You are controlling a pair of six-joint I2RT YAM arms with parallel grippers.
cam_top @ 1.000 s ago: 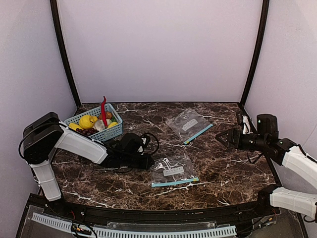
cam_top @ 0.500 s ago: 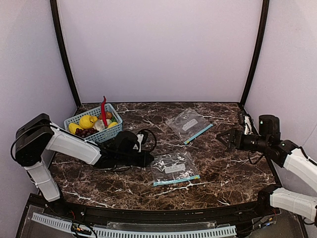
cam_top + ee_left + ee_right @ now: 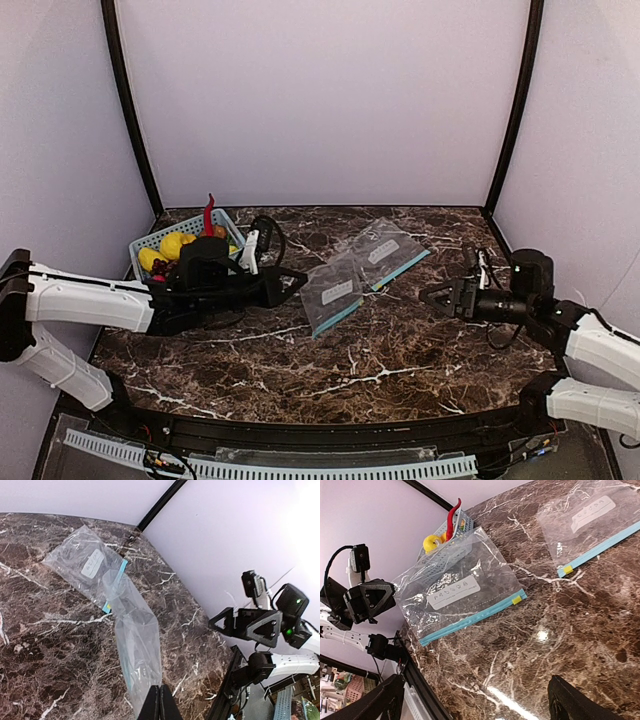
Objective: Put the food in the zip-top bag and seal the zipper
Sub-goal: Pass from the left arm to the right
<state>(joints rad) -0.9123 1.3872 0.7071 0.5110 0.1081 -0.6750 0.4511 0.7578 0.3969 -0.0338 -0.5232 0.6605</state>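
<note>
Left end effector [image 3: 298,283] grips one zip-top bag [image 3: 332,292]; both lemons [image 3: 175,243] lie in the basket [image 3: 232,225].

From above, the left end effector is clamped shut on the bag's left corner near the middle of the counter [image 3: 400,370]. The bag is tilted, with its teal zipper [image 3: 340,318] along the lower edge. A second bag [image 3: 385,252] lies flat just behind it, and the basket sits in the far left corner. The right end effector [image 3: 430,296] hangs near the right edge with its jaws spread wide, holding nothing. The left wrist view shows closed fingertips [image 3: 160,705] pinching the clear bag [image 3: 137,640], with the second bag [image 3: 82,562] beyond. The right wrist view shows its own fingers [image 3: 385,700] far apart. Ahead of them are the held bag [image 3: 455,595], its zipper [image 3: 470,621], and a lemon [image 3: 431,542] beside a red chili pepper [image 3: 452,515] in the basket.
</note>
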